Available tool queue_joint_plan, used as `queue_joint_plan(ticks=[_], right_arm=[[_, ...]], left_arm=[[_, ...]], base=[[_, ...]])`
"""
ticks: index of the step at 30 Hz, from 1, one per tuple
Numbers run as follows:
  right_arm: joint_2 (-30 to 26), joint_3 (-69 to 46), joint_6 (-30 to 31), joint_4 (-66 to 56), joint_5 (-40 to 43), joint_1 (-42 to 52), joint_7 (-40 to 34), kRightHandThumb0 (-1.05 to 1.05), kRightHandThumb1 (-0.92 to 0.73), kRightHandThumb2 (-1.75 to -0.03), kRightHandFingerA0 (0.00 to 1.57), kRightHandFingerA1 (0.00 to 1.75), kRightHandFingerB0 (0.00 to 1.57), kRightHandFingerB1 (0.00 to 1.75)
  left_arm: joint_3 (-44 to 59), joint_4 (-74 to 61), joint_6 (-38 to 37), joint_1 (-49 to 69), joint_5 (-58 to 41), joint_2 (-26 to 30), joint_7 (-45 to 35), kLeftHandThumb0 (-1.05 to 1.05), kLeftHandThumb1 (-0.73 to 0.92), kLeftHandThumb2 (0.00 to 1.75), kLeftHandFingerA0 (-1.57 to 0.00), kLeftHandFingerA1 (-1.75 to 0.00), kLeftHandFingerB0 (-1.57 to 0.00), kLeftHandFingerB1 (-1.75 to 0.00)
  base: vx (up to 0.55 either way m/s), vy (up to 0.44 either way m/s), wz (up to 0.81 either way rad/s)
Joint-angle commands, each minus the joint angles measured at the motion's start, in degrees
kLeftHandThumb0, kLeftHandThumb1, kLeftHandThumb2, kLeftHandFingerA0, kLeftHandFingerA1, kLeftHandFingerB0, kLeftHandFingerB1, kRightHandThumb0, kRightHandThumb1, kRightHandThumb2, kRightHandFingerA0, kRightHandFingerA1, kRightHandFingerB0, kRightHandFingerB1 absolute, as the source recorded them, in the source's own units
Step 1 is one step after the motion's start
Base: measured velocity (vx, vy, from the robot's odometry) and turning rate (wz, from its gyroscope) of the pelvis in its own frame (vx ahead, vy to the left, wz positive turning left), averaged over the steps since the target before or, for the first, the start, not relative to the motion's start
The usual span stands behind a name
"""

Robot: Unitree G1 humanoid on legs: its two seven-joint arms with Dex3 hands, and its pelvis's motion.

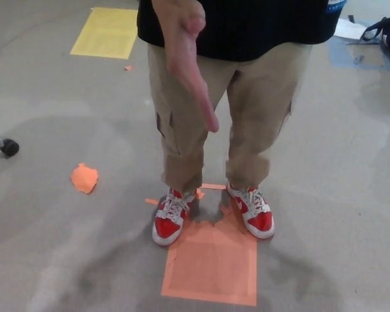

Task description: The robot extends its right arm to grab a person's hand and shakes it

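A person stands facing me in a black shirt (247, 19), tan cargo trousers (247, 97) and red and white shoes (172, 218). The person's hand (188, 65) reaches toward me at the upper middle of the head view, held flat on edge with the fingers pointing down and forward. Neither of my hands shows in this view.
An orange taped square (211, 263) lies on the grey floor just in front of the shoes. An orange scrap (84, 177) lies to the left, a yellow sheet (106, 31) at the top left, a chair caster (8, 147) at the left edge, and a dark bag (387, 36) at the top right.
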Motion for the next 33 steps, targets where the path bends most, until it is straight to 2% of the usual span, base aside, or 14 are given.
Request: queue_joint_plan(ticks=[1, 3, 7, 8, 10, 12, 19, 21, 22, 25, 26, 29, 30, 33], right_arm=[[-0.94, -1.15, -3.39, -1.53, 0.22, 0.93, -3.56, -0.72, -0.9, -0.69, 0.17, 0.31, 0.09, 0.21], [-0.87, -2.03, -4.71, -2.94, 0.66, 1.05, -4.94, -0.75, -0.74, -1.0, 0.11, 0.43, 0.05, 0.28], [-2.18, -4.72, -11.94, -17.89, 1.63, 5.7, -8.71, -0.72, -0.91, -0.67, 0.18, 0.31, 0.07, 0.26], [-2.56, -4.78, -11.86, -21.36, 0.94, 6.72, -9.55, -0.77, -0.74, -1.01, 0.12, 0.43, 0.05, 0.33], [-3.83, -5.34, -7.17, -37.61, -1.06, 10.86, -9.15, -0.73, -0.91, -0.69, 0.2, 0.31, 0.09, 0.22], [-4.03, -6.2, -3.69, -47.66, -1.7, 13.25, -7.73, -0.76, -0.74, -1.0, 0.11, 0.43, 0.06, 0.31], [-4.89, -9.93, 8.15, -82.85, -1.76, 15.98, 2.27, -0.75, -0.71, -1.0, 0.13, 0.47, 0.02, 0.23], [-5.15, -10.23, 12.52, -88.31, -1.83, 14.24, 5.25, -0.77, -0.87, -0.67, 0.17, 0.38, 0.02, 0.22], [-5.24, -10.33, 14.45, -90.36, -1.37, 12.6, 6.64, -0.82, -0.71, -1.05, 0.14, 0.52, 0.0, 0.21], [-5.87, -9.77, 20.85, -95.2, -2.82, 7.01, 10.94, -0.86, -0.72, -1.09, 0.14, 0.52, 0.0, 0.17], [-5.82, -9.59, 21.81, -95.6, -3.05, 6.05, 11.47, -0.82, -0.88, -0.67, 0.16, 0.39, 0.03, 0.18], [-5.81, -8.48, 24.68, -96.18, -4.45, 1.7, 13.41, -0.87, -0.9, -0.67, 0.2, 0.41, 0.01, 0.2], [-5.84, -7.73, 25.51, -95.81, -5.29, -0.34, 14.3, -0.89, -0.75, -1.1, 0.04, 0.46, 0.01, 0.16], [-6.16, -5.4, 29.29, -95.5, -7.03, -6.51, 17.7, -0.9, -0.75, -1.1, 0.07, 0.42, 0.06, 0.17]], left_arm=[[-3.86, -0.47, -4.22, 0.85, 5.31, 3.02, 2.82, -0.71, 0.6, 0.94, -0.07, -0.44, -0.01, -0.3], [-5.75, -0.2, -4.04, 0.21, 6.92, 3.45, 4.62, -0.72, 0.59, 0.93, -0.08, -0.45, -0.01, -0.31], [-9.3, -0.5, -4.91, -0.25, 10.29, 4.29, 10.35, -0.79, 0.63, 0.97, 0.0, -0.35, -0.13, -0.3], [-9.81, -0.53, -5.27, -0.34, 10.71, 4.39, 11.01, -0.8, 0.65, 0.98, 0.0, -0.32, -0.11, -0.29], [-11.15, -0.76, -6.3, -0.3, 12.03, 4.96, 12.99, -0.82, 0.68, 1.04, 0.0, -0.26, -0.12, -0.26], [-11.66, -1.13, -6.09, -0.36, 12.34, 5.29, 13.11, -0.8, 0.69, 1.05, 0.0, -0.24, -0.11, -0.25], [-12.73, -1.45, -6.17, -0.32, 12.99, 5.63, 14.92, -0.81, 0.69, 1.05, 0.0, -0.27, -0.15, -0.26], [-12.6, -1.41, -6.01, -0.41, 12.63, 5.65, 14.75, -0.8, 0.69, 1.04, 0.0, -0.27, -0.15, -0.26], [-12.6, -1.27, -5.43, -0.6, 12.5, 5.56, 14.67, -0.81, 0.7, 1.04, 0.0, -0.26, -0.13, -0.26], [-11.74, -1.78, -5.89, -0.05, 11.18, 5.4, 14.07, -0.79, 0.67, 1.03, 0.0, -0.26, -0.14, -0.26], [-11.72, -2.1, -5.87, 0.1, 11.16, 5.47, 14.1, -0.8, 0.68, 1.03, 0.0, -0.26, -0.13, -0.26], [-12.2, -1.9, -6.34, 0.03, 11.51, 5.57, 14.53, -0.79, 0.68, 1.03, 0.0, -0.27, -0.1, -0.25], [-12.16, -1.84, -6.57, 0.07, 11.39, 5.64, 14.49, -0.78, 0.68, 1.01, 0.0, -0.27, -0.1, -0.27], [-11.62, -2.45, -6.42, 0.5, 10.48, 5.71, 13.9, -0.79, 0.68, 1.0, 0.0, -0.29, -0.1, -0.28]], base=[[0.0, 0.0, 0.0], [0.0, 0.0, 0.0], [0.0, 0.0, 0.0], [0.0, 0.0, 0.0], [0.0, 0.0, 0.0], [0.0, 0.0, 0.0], [0.0, 0.0, 0.0], [0.0, 0.0, 0.0], [0.0, 0.0, 0.0], [0.0, 0.0, 0.0], [0.0, 0.0, 0.0], [0.0, 0.0, 0.0], [0.0, 0.0, 0.0], [0.0, 0.0, 0.0]])
